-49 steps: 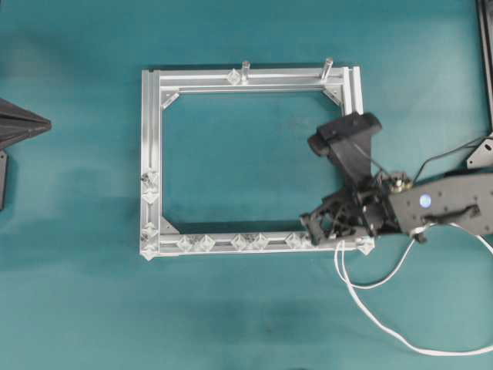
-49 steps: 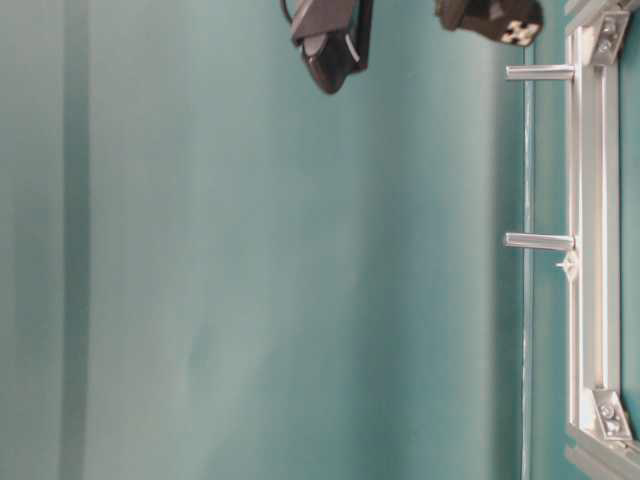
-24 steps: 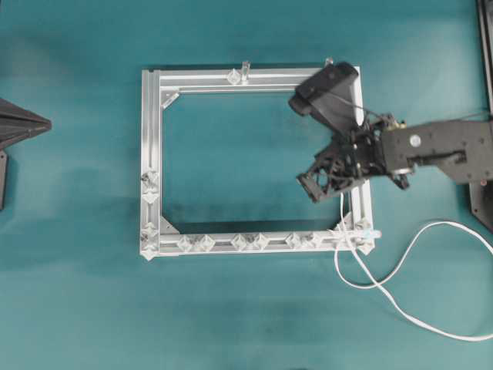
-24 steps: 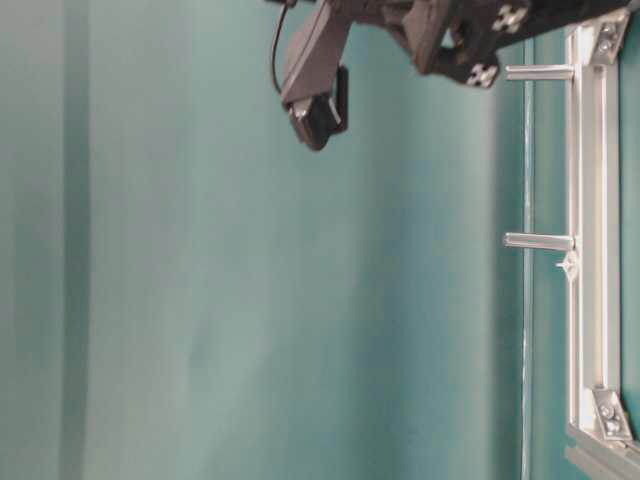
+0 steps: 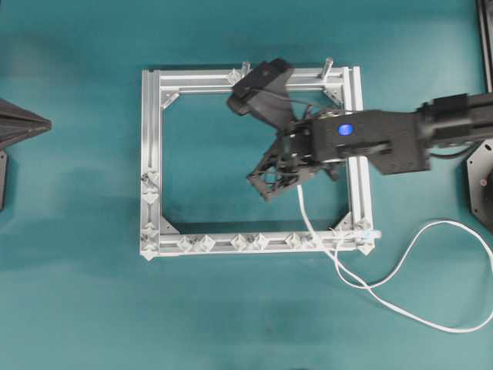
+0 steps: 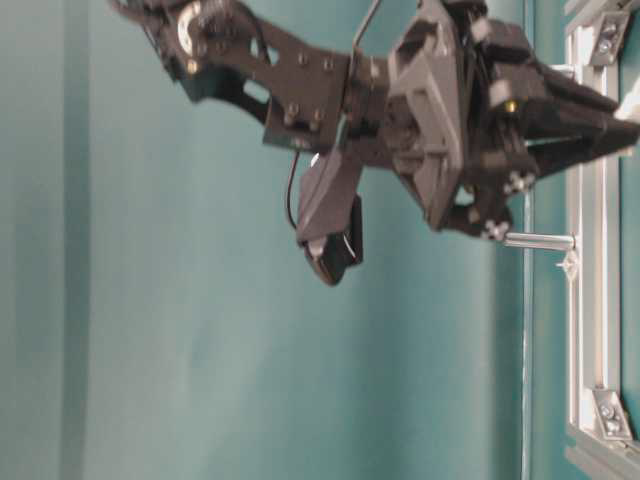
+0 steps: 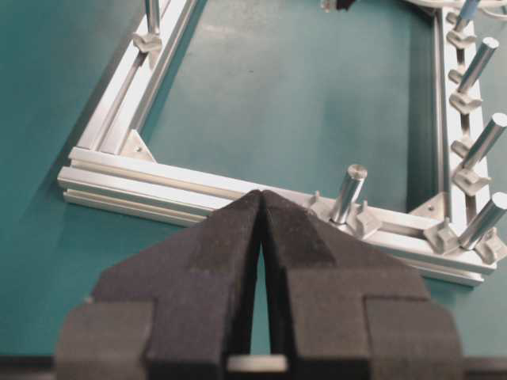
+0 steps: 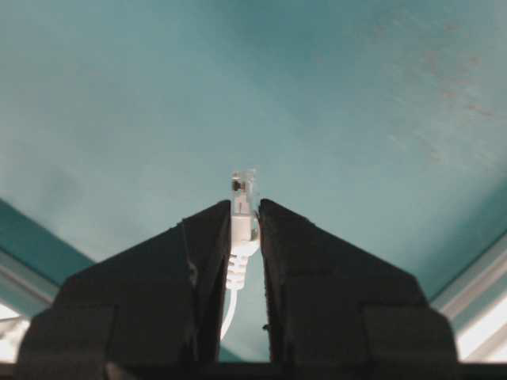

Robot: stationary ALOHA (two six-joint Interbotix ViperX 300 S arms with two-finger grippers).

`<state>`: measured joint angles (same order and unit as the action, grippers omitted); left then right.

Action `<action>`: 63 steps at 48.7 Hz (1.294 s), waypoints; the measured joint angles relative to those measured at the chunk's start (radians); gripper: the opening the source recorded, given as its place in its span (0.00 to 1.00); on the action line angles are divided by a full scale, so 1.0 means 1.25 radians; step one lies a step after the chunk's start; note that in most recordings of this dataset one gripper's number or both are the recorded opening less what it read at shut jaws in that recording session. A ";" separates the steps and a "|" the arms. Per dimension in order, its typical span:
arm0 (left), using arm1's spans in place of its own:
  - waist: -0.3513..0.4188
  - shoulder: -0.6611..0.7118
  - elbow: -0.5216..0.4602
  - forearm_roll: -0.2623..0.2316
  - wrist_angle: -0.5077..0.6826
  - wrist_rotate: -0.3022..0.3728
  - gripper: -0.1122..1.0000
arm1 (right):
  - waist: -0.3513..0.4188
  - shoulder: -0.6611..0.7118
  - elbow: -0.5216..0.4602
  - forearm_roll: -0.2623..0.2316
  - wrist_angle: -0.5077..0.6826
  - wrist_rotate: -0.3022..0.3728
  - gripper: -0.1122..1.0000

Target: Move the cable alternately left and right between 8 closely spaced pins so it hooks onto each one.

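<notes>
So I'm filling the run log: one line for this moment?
right claw: shut on cable plug | over frame interior | cable crosses bottom rail | left claw: shut, empty

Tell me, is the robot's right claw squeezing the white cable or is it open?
Squeezing. The right gripper is shut on the cable, plug poking out past the fingertips.

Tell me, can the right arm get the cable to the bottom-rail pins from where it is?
Probably yes. The right gripper holds the cable by its plug, above the open middle of the frame; nothing lies between it and the pins.
</notes>
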<state>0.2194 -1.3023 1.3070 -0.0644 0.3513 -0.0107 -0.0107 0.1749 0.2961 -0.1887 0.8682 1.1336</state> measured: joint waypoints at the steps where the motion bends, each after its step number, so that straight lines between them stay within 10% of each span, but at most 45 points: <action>1: 0.000 0.000 0.000 0.000 -0.001 -0.001 0.10 | 0.001 0.001 -0.005 0.001 0.000 0.001 0.22; 63: 0.000 0.000 0.000 0.000 -0.001 -0.001 0.10 | 0.205 0.007 -0.018 0.050 -0.025 0.329 0.22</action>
<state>0.2194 -1.3023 1.3070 -0.0644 0.3497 -0.0123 0.2454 0.1841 0.2730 -0.1258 0.8376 1.5447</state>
